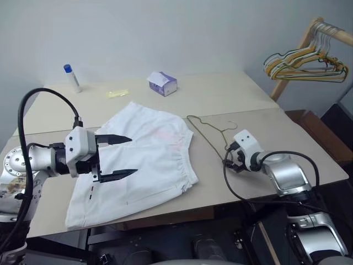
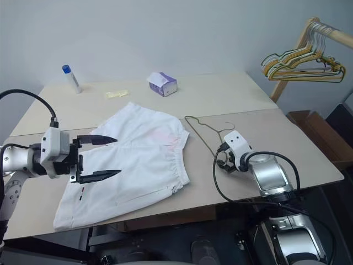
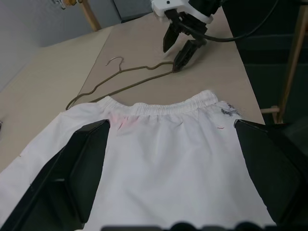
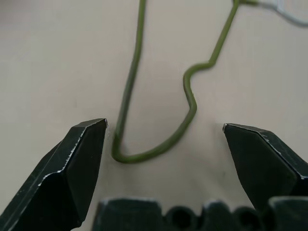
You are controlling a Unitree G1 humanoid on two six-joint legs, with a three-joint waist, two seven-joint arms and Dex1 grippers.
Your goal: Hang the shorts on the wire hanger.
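1. The shorts (image 1: 140, 165) lie flat on the beige surface (image 1: 231, 99), spread out with the gathered elastic waistband toward the robot's right and the two wide legs toward its left.
2. A faint pink tinge shows on the cloth just below the waistband, and a small dark mark sits near one end of the waistband in the left wrist view.
3. The wire hanger (image 1: 207, 130) lies flat on the surface just beside the waistband, apart from the cloth, with its silvery hook (image 1: 230, 125) curling on the side away from the shorts.
4. The left end effector (image 1: 113, 157) hovers above the shorts near their middle, pointing toward the robot's right, its two black fingers spread wide with nothing between them.
5. The right end effector (image 4: 163, 144) is tilted down at the near end of the hanger, its fingers wide apart.
6. In the right wrist view, the hanger's rounded shoulder end with its notch lies between the two fingertips; no fingertip touches the wire.
7. At the far side of the surface stand a white-and-purple tissue pack (image 1: 162, 83), a white bottle with a blue cap (image 1: 71, 78), and a small pale yellow wrapper (image 1: 117, 93).
8. Beyond the surface's right corner, a bunch of yellowish and pale hangers (image 1: 306, 63) hangs from a wooden rack (image 1: 298, 49).
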